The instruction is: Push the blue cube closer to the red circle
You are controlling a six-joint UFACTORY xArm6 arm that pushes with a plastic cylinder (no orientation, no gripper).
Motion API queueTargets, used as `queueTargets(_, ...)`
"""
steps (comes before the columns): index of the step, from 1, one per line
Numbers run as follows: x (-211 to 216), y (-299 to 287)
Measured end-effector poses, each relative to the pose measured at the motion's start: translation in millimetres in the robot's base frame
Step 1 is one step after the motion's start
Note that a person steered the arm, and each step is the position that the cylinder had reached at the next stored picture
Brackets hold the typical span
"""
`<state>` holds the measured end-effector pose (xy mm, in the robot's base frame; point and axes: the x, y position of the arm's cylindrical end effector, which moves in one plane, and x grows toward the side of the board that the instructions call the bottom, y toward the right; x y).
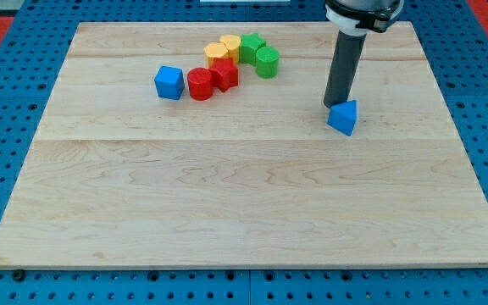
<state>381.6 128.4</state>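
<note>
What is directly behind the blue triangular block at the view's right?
Behind the blue triangular block stands the dark rod; my tip is at the block's upper-left edge. Whether they touch cannot be told. The block hides the wooden board just behind it.

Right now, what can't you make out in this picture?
- Arm above my tip: cut off by the view's top.
- Whether my tip touches the blue wedge: too close to tell.
- Yellow blocks: partly hidden by the red star and green blocks.

I count two blue blocks (pixel 169 82), two red (pixel 200 84), two yellow (pixel 218 52), two green (pixel 267 61).
</note>
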Motion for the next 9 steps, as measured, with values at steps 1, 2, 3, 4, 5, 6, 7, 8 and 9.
queueTargets(1,0,1)
queueTargets(2,-5,1)
queueTargets(3,-16,-27)
queueTargets(4,-17,-57)
queueTargets(5,7,-109)
queueTargets(6,19,-196)
queueTargets(7,30,-272)
queueTargets(8,0,-324)
queueTargets(9,-20,-362)
